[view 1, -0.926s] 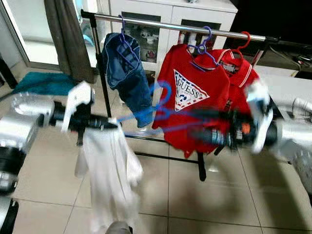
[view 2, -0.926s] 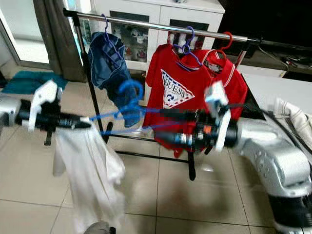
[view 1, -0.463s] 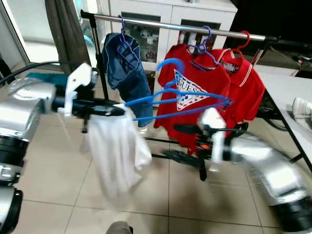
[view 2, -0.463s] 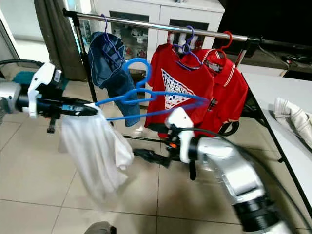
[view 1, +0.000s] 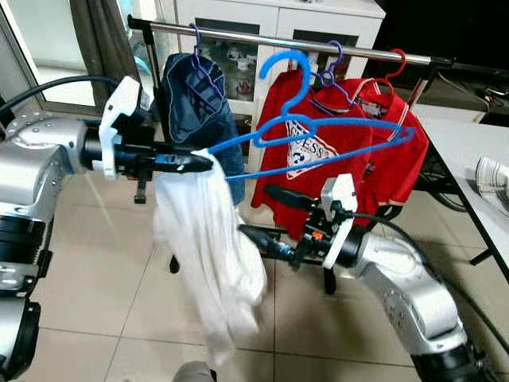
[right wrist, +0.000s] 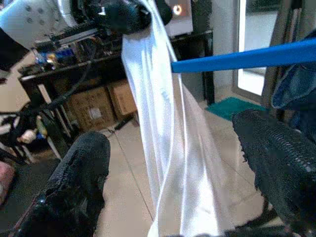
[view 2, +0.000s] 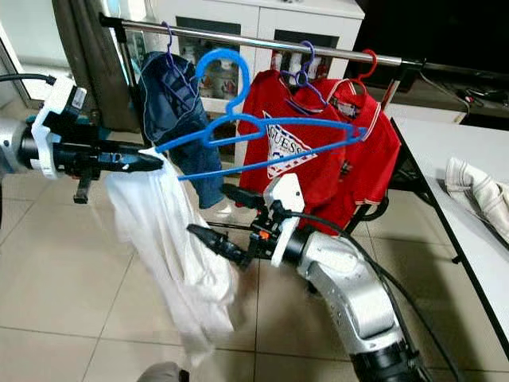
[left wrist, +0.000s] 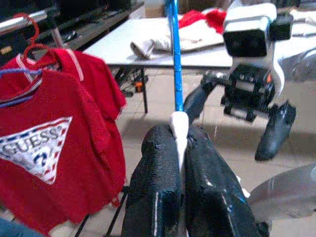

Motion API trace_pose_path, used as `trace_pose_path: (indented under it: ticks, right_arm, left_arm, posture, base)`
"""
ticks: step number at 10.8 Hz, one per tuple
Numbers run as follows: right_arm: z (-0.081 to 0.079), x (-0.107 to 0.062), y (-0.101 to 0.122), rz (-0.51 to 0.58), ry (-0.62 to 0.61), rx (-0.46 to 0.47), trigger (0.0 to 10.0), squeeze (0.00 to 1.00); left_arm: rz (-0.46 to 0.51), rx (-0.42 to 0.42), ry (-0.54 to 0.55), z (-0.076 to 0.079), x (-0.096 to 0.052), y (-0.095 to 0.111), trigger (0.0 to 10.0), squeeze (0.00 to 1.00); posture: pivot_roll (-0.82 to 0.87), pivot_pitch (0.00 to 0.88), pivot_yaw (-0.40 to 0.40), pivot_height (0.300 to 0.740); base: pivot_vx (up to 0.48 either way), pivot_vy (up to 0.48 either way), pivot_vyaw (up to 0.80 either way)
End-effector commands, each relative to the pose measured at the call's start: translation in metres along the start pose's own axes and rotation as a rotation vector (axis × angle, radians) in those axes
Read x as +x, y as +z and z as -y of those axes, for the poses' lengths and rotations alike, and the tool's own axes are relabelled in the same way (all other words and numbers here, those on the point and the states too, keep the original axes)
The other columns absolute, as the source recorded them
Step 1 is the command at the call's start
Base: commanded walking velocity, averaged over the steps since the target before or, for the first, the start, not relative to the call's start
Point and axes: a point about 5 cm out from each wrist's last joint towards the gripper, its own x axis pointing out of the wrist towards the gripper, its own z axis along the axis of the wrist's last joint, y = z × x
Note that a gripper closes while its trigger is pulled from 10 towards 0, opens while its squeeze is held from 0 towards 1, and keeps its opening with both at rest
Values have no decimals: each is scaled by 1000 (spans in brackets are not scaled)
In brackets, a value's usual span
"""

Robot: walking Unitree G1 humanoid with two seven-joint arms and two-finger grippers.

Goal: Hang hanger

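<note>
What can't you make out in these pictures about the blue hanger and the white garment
- Blue hanger: whether its hook is over the rail yet; head views give no depth.
- Left gripper: its fingers and the white garment cover the hanger end.
- White garment: its type; bunched in every view.

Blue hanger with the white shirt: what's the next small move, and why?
Probably lift the left gripper a little higher and forward: the blue hanger has its hook at rail height but not over it, between the jeans and red shirts.
</note>
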Motion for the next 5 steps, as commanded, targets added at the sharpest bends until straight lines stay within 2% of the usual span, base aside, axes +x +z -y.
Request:
trace_pose_path:
  ticks: [1, 3, 5]
  right_arm:
    - [-4, 2, 3, 35, 15, 14, 10000, 0]
    - [-6, 6, 9, 83, 26, 63, 10000, 0]
    - [-12, 22, 12, 96, 41, 97, 10000, 0]
  left_arm:
    - [41, 66, -1, -1, 0, 22, 0, 0]
    - [46, 68, -4, 0, 0, 23, 0, 0]
    - [43, 70, 2, 2, 8, 21, 0, 0]
  posture:
    - [141, 18, -45, 740]
    - [142, 26, -46, 740]
    - [146, 33, -47, 740]
  base:
    - [0, 0, 0]
    - [0, 0, 0]
    - [0, 0, 0]
